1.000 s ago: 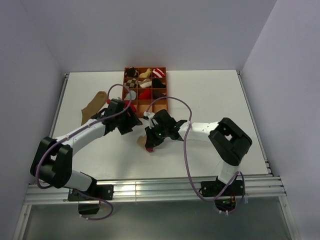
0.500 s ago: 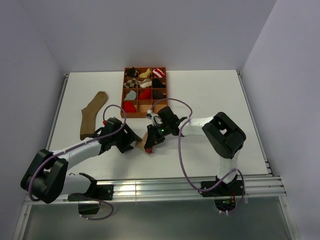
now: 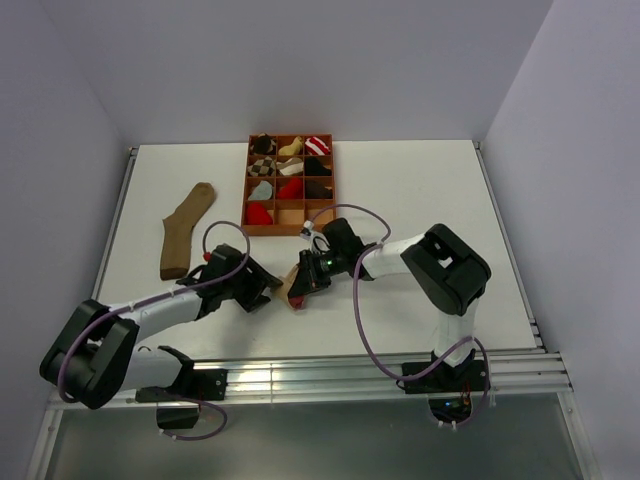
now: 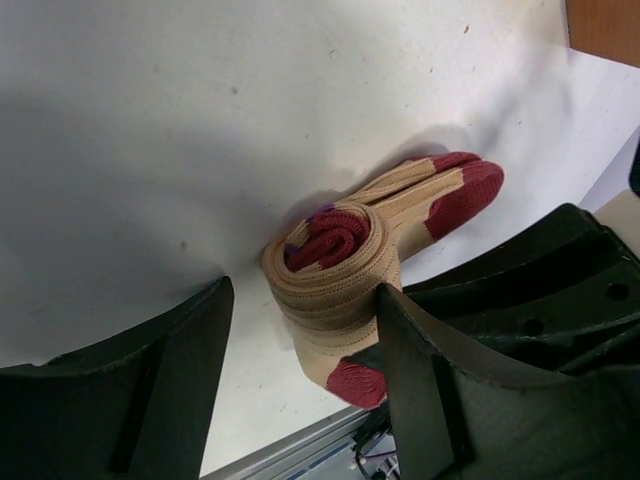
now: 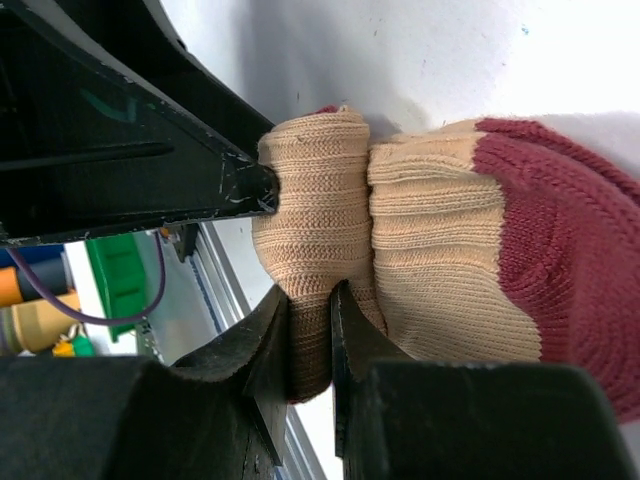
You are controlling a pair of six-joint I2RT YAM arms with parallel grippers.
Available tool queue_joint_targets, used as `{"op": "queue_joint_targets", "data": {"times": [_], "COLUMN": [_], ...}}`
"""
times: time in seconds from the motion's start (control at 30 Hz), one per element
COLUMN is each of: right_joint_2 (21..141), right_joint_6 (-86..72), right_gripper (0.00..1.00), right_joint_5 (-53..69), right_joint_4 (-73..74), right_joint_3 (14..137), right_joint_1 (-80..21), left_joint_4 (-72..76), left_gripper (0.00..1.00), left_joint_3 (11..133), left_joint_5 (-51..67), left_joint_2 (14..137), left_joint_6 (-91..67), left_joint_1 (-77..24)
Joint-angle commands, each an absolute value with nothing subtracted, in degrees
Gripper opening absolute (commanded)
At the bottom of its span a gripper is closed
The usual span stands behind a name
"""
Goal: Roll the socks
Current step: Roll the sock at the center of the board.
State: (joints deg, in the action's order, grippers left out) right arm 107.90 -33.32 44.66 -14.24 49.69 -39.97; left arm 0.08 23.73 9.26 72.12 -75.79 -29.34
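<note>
Pinching the part-rolled beige sock (image 5: 330, 200): right gripper (image 5: 311, 300). Left gripper (image 4: 300, 325) spread wide, roll between its fingers.

Loose socks on the white desk (image 3: 430, 200): two. One plain brown fabric sock (image 3: 183, 232), one beige knitted sock with maroon toe and heel (image 3: 292, 291).

Black-and-white robot arms (image 3: 170, 300): two, one hand apiece, the left hand (image 3: 265, 290) and the right hand (image 3: 303, 280).

Purple cables (image 3: 358, 310): two, one per arm.

Brown wooden tray of square cells (image 3: 246, 195): one. Twelve cells, three across and four deep.

Small rolled fabric bundles (image 3: 260, 213) in it: roughly ten, one to a cell. Exact count unsure from here.
</note>
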Motion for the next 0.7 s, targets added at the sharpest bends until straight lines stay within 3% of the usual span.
{"op": "queue_joint_targets", "data": {"times": [0.0,0.23,0.3,0.33,0.43,0.67], "right_joint_2": [112.2,113.1,112.5,112.2,109.8,97.8], "right_joint_6": [-34.9,-38.6,-38.5,-38.2,-37.1,-32.1], "right_gripper": [0.0,0.03,0.09,0.17,0.3,0.45], "right_joint_5": [39.9,39.5,38.2,37.6,35.0,25.0], "right_joint_4": [-10.4,-16.7,-17.2,-17.3,-16.8,-9.3], "right_joint_3": [45.5,41.7,40.8,40.3,39.6,40.8], "right_joint_1": [-40.3,-39.3,-39.3,-39.4,-39.4,-40.0], "left_joint_4": [4.4,6.0,4.3,3.6,-1.7,-16.5], "left_gripper": [0.65,0.56,0.53,0.49,0.43,0.39], "left_joint_3": [23.6,25.2,25.8,26.7,29.3,38.5], "left_joint_5": [9.1,10.0,9.8,9.8,8.2,1.8], "left_joint_2": [74.5,80.8,82.9,83.8,84.5,86.8], "left_joint_6": [-76.1,-74.8,-74.2,-73.5,-71.6,-64.3], "left_joint_1": [-30.1,-31.3,-31.6,-31.6,-31.9,-32.7]}}
